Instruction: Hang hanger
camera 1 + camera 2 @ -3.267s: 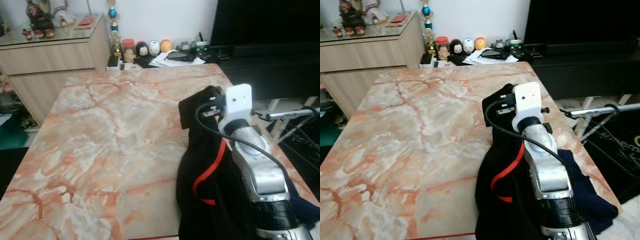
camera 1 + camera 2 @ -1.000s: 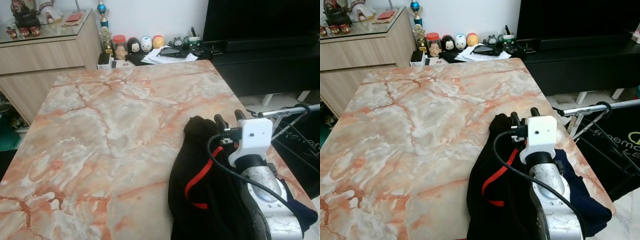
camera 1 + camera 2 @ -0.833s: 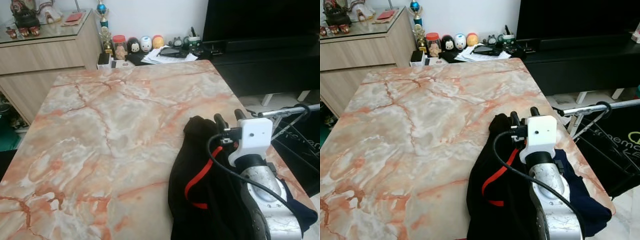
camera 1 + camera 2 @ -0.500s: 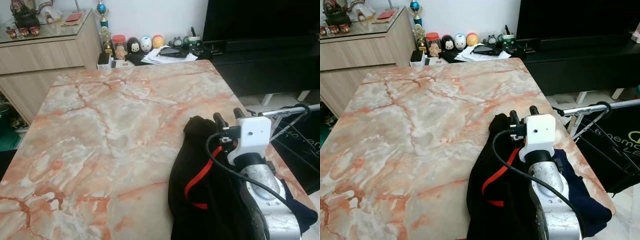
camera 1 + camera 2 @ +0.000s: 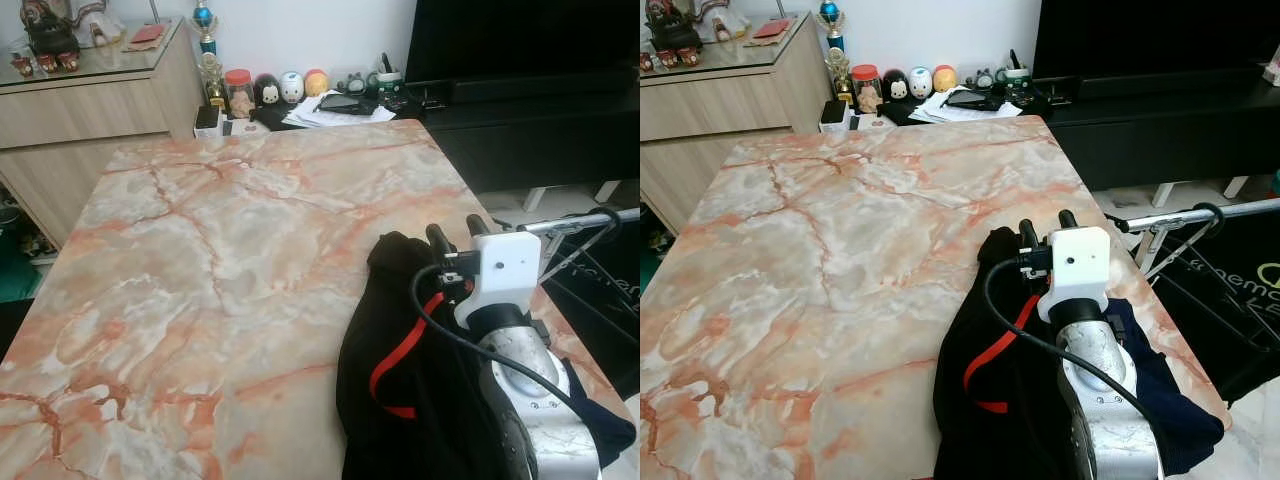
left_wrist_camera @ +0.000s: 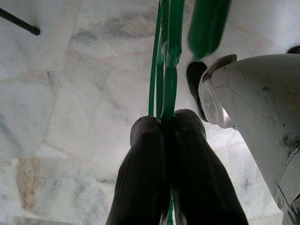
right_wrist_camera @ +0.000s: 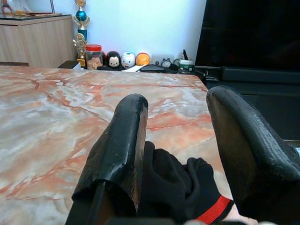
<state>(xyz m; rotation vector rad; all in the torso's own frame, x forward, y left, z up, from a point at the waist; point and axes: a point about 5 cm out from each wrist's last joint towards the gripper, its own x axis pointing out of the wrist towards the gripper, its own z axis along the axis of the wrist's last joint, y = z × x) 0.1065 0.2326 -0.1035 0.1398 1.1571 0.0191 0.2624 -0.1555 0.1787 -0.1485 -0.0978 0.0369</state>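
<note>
Green hanger (image 6: 168, 70) is clamped in the left gripper (image 6: 167, 136), its wires running along the fingers. Right gripper (image 7: 176, 140) gapes empty over the garment (image 5: 410, 390) at the table's (image 5: 220, 250) right edge.

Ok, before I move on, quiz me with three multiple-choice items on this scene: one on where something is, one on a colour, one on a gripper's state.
1. Where does the black garment lie?
A. on the marble table's near right corner
B. on the wooden cabinet
C. on the floor

2. What colour is the hanger in the left gripper?
A. white
B. green
C. red

3. How are the right gripper's fingers?
A. shut on the garment
B. shut on nothing
C. open, above the garment

Answers: 1 A, it drapes over the marble table at that corner. 2 B, green wire runs between the shut fingers. 3 C, a wide gap shows between them.
</note>
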